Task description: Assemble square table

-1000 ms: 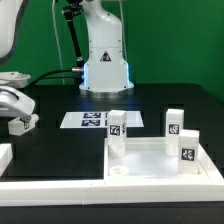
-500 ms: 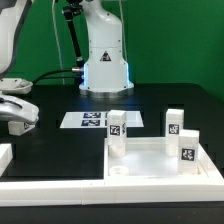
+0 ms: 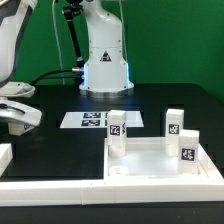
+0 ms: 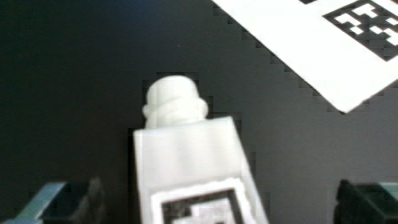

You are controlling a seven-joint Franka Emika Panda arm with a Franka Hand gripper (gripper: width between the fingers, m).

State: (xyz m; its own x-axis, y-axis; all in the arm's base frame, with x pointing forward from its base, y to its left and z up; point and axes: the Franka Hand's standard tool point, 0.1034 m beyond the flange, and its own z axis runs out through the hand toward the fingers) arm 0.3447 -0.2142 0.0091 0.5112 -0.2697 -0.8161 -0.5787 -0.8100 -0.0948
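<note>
The white square tabletop (image 3: 150,156) lies at the exterior view's right with three tagged leg blocks standing in it: one (image 3: 117,126), another (image 3: 174,122) and a third (image 3: 187,148). A fourth white leg block (image 4: 187,160) with a rounded screw tip lies on the black table. My gripper (image 4: 217,205) is open, with one dark finger (image 4: 64,200) on each side of the block and gaps between. In the exterior view my gripper (image 3: 15,116) is low at the far left; the block under it is hard to make out.
The marker board (image 3: 88,120) lies flat at the middle back and shows in the wrist view (image 4: 329,40) near the block's tip. Long white rails run along the front (image 3: 60,186) and left edge (image 3: 4,156). The robot base (image 3: 105,65) stands behind.
My gripper has shifted slightly toward the exterior view's right and turned a little. The tabletop and its three legs have not moved.
</note>
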